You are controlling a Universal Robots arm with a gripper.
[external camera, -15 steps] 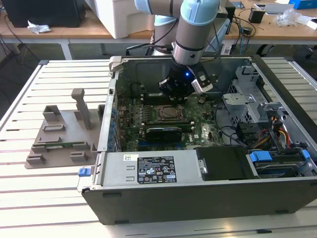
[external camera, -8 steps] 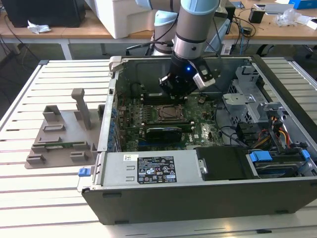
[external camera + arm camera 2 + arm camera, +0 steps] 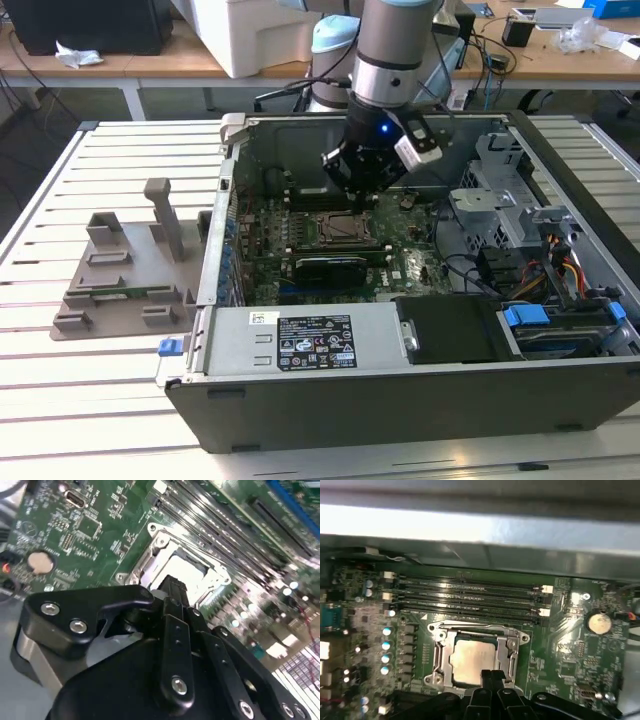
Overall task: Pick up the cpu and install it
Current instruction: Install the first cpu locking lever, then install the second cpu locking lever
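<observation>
The cpu [image 3: 470, 660] lies flat inside the metal socket frame [image 3: 441, 652] on the green motherboard [image 3: 570, 655], its silver top facing up. In the second wrist view the cpu [image 3: 186, 570] shows as a pale square within the socket frame [image 3: 150, 555]. My gripper [image 3: 492, 676] hovers just over the cpu's near edge, fingers pressed together with nothing between them. In the exterior view the gripper [image 3: 362, 192] hangs inside the open computer case [image 3: 300, 345], a little above the socket frame [image 3: 345, 228].
Several black memory slots [image 3: 465, 597] run beside the socket. A coin battery [image 3: 599, 623] sits on the board. The case walls [image 3: 232, 200], a drive cage with cables [image 3: 540, 250] and the power supply [image 3: 450, 330] surround the board. A grey fixture tray [image 3: 120, 270] lies on the slatted table.
</observation>
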